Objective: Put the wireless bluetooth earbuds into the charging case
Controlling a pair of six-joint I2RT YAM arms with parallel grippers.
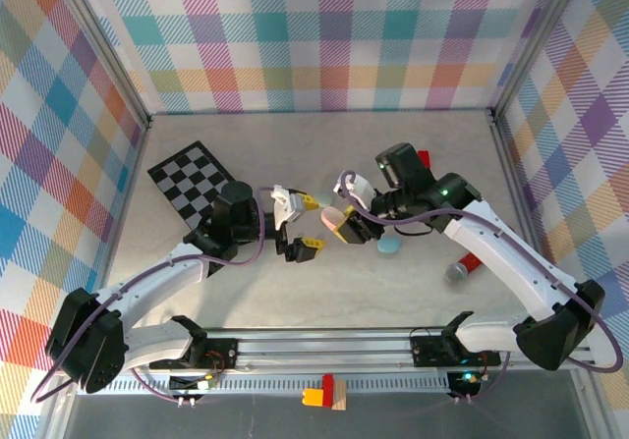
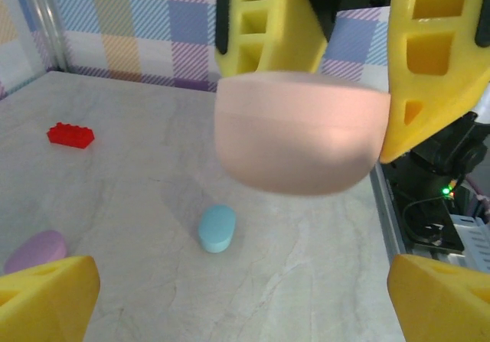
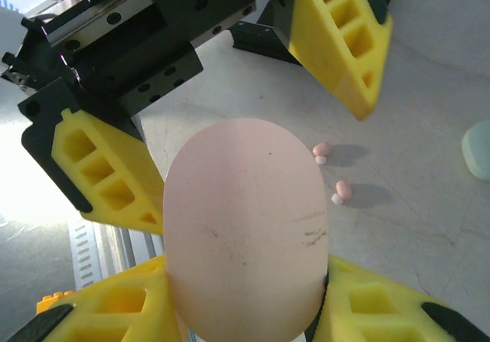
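My right gripper is shut on a pink oval charging case, holding it above the table between its yellow fingers. The same case hangs close in front of the left wrist camera. My left gripper is open and faces the case from the left, with its yellow fingers standing wide apart and clear of it. Two small pink earbuds lie on the table beneath. A light blue case rests on the table to the right.
A purple case lies on the table, and a red block sits behind the right arm. A checkerboard lies at the back left. A red and grey cylinder rests by the right arm.
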